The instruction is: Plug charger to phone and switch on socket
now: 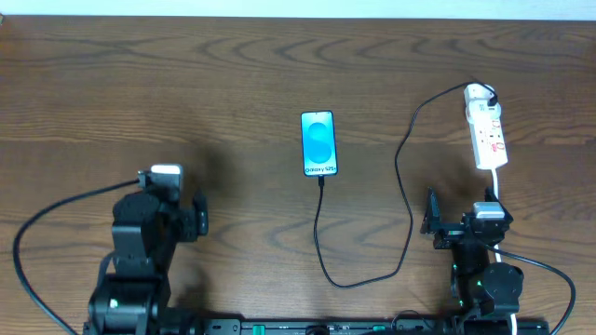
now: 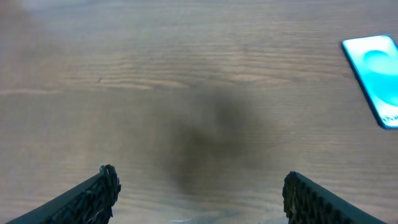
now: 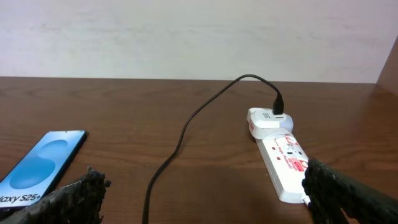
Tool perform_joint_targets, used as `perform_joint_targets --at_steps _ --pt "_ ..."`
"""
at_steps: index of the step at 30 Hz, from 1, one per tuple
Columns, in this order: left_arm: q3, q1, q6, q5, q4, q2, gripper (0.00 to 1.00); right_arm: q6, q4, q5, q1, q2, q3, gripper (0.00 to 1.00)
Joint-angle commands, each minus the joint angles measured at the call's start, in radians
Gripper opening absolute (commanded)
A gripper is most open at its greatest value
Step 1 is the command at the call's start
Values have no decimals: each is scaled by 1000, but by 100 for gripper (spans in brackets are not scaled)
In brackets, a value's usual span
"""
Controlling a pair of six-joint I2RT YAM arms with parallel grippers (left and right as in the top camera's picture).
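Observation:
The phone (image 1: pixel 318 143) lies screen up mid-table, its blue screen lit; it also shows in the wrist views as the phone (image 2: pixel 376 74) and the phone (image 3: pixel 40 165). The black charger cable (image 1: pixel 402 186) runs from the phone's near end, loops toward me, then climbs to a white plug on the far end of the socket (image 1: pixel 487 130). The socket (image 3: pixel 283 158) is a white strip with red markings. My left gripper (image 2: pixel 199 190) is open over bare wood, left of the phone. My right gripper (image 3: pixel 202 190) is open, the cable (image 3: pixel 180 140) on the table left of its fingers and the socket by its right finger (image 3: pixel 342 193).
The socket's thick white cord (image 1: pixel 500 186) runs back past the right arm (image 1: pixel 484 251). The left arm (image 1: pixel 144 242) stands at the front left with its black lead curving off left. A pale wall (image 3: pixel 186 37) rises behind the table's far edge.

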Motion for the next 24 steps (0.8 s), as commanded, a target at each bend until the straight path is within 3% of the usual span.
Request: perform_joint_targets --at_steps 1,10,24 --pt "-61 5 88 67 15 -97 86 14 -1 8 15 -6 -4 99" --pt "-246 5 37 63 85 -378 86 13 -1 8 15 -6 -4 99" --pt "-438 5 -38 35 267 -545 86 13 -1 8 15 -6 -4 99"
